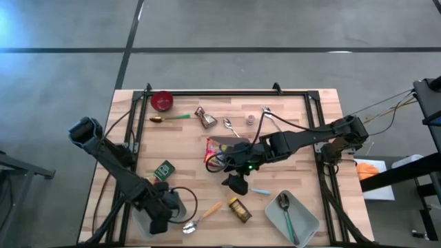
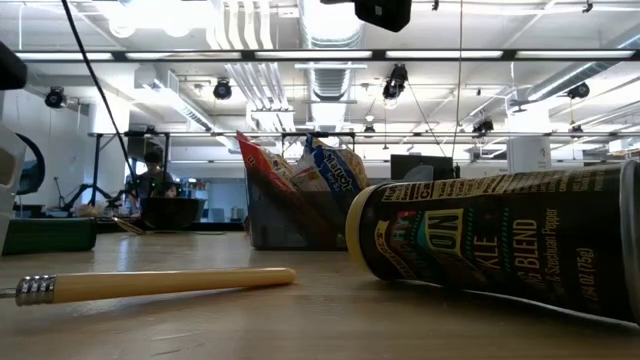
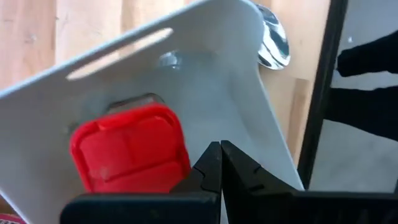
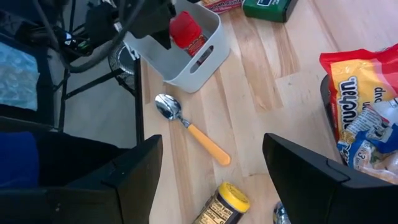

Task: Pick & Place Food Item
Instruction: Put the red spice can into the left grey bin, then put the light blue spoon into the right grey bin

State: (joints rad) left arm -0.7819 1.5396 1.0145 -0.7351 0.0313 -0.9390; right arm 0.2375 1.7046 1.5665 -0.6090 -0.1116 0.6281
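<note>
Left gripper [image 3: 220, 163], fingers pressed together and empty, was held over the white bin [image 3: 249, 81] at the bench's front-left corner; a red-capped jar [image 3: 130, 149] was seen inside. Right gripper [image 4: 211, 180], fingers spread, was held mid-bench near the snack bags.

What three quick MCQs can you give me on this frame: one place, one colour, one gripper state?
1. Where is the red-capped item?
A. in the white bin
B. on the grey tray
C. beside the red bowl

2. What colour is the handle of the spoon next to the bin?
A. green
B. yellow-orange
C. blue

3. How is the left gripper?
A. open wide
B. shut
C. out of view

Key: 1 A, the right wrist view shows it inside the bin. 2 B, handle is yellow-orange. 3 B, fingers meet, gripping nothing.
</note>
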